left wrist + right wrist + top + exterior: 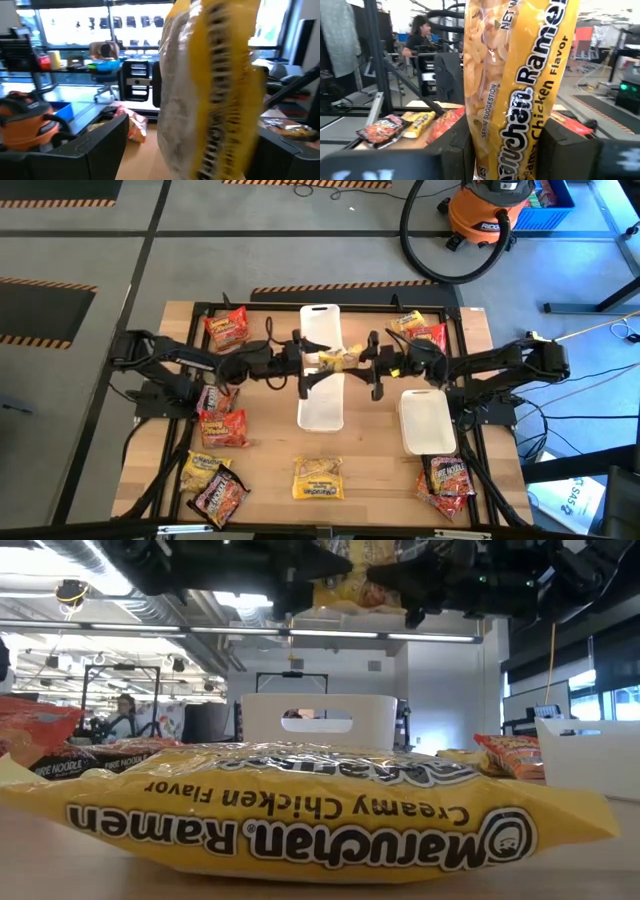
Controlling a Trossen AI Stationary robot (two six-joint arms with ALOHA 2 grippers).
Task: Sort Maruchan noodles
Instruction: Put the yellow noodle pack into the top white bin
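Right claw (372, 360) grips yellow packet (340, 359) above white tray (322, 402).

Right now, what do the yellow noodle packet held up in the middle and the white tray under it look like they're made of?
Yellow noodle packet: thin glossy plastic film, probably; it crinkles, shines, and noodles show through a clear part. White tray: looks like smooth, matte moulded plastic or foam; I can't tell which.
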